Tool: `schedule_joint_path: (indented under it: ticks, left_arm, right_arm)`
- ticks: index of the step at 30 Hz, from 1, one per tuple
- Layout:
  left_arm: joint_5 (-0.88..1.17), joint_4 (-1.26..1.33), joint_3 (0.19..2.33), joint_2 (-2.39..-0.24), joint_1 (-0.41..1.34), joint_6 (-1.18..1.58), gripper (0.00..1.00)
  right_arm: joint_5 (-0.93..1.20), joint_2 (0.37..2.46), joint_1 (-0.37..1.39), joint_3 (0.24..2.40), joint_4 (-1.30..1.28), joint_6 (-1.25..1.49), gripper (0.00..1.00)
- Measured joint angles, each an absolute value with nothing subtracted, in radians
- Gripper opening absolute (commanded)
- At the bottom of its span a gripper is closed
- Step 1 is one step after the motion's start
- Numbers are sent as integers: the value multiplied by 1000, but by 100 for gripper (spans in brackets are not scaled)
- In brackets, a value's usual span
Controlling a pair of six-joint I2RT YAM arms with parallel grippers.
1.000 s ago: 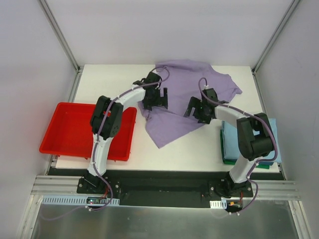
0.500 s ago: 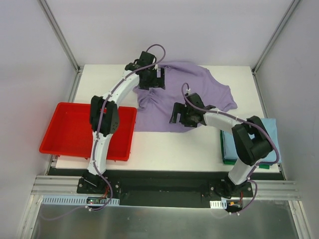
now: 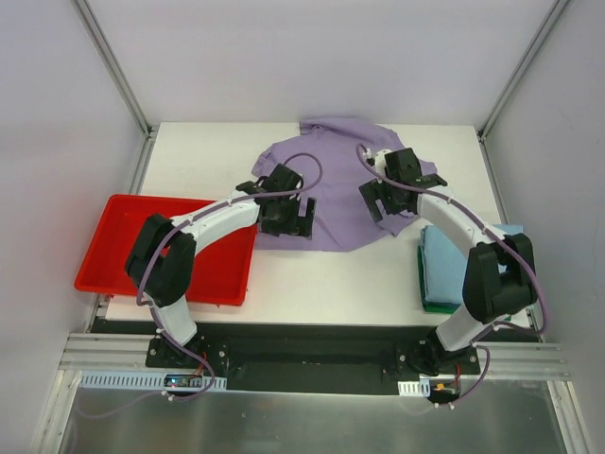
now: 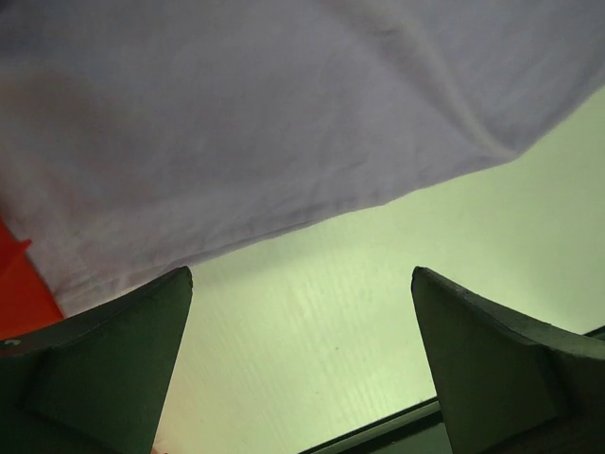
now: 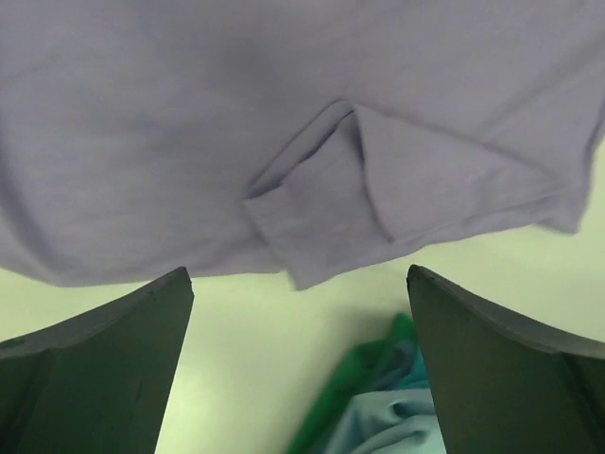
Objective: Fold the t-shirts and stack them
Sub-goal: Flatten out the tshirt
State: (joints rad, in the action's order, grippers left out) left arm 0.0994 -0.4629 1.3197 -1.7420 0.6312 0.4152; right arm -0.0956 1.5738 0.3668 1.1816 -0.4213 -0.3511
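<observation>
Both grippers hang wide open over the lavender shirt.
From above, we see the lavender shirt spread rumpled on the far middle of the table. The left gripper is over its near left edge and the right gripper over its right side. A red tray lies at the left. At the right edge the blue shirt lies on the green shirt. In the left wrist view, we find the fingers set far apart with nothing between them, the shirt's hem above them and bare table below. In the right wrist view, the jaws gape too, over a sleeve doubled back on itself, with the green and blue cloth just beyond.
</observation>
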Motion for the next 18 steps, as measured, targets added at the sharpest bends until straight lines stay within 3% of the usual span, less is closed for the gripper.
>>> schedule_joint_path:
  ticks: [7, 18]
  left_arm:
    - [65, -394, 1197, -1746, 620, 479, 99]
    - [14, -324, 1197, -1781, 613, 482, 99]
  right_arm:
    - [-80, 1782, 289, 1391, -578, -733, 88]
    - [-63, 1996, 220, 1564, -736, -873, 75]
